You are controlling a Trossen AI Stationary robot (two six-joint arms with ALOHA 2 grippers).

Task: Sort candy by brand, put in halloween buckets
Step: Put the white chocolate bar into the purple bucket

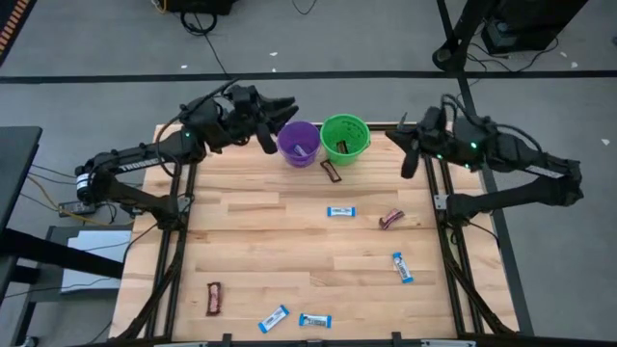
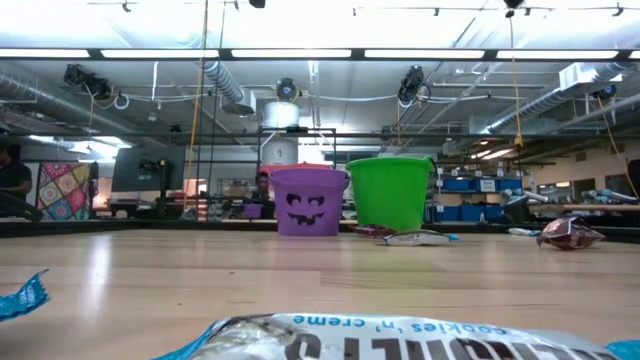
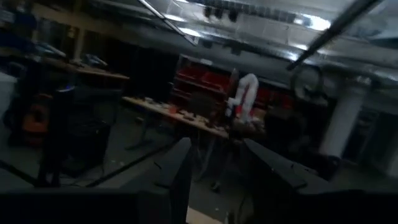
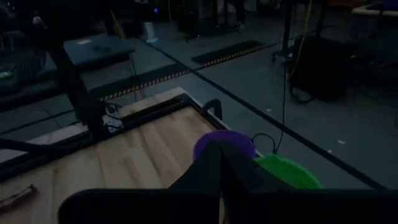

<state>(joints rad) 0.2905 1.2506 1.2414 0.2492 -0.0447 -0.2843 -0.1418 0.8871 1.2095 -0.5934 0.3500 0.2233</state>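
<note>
High view: both arms up by the buckets, most candy yet to be sorted

High view shows the purple bucket and the green bucket side by side at the far edge of the worktop, touching or nearly so. Taking the purple bucket as the landmark — the left gripper hovers just beyond and to the left of its rim, fingers part-open with a plain gap between them in the left wrist view, and I can see nothing held there. The right gripper hangs well to the right, past the green bucket, fingers closed together and empty as far as the frames show.

Something pale lies inside the purple bucket, likely a blue-and-white bar. One dark bar lies on the worktop just in front and to the right of the purple bucket, close under the green one.

My judgement: this is a moment between picks, with neither arm carrying candy. The remaining bars lie well apart from the purple bucket, toward the near side — a blue-and-white bar, a maroon bar, another blue one, two blue ones at the near edge, and a dark bar near-left. The next move calls for one arm to travel back toward the near side, open over a bar, and descend. Every piece is far from both sets of fingers.
</note>
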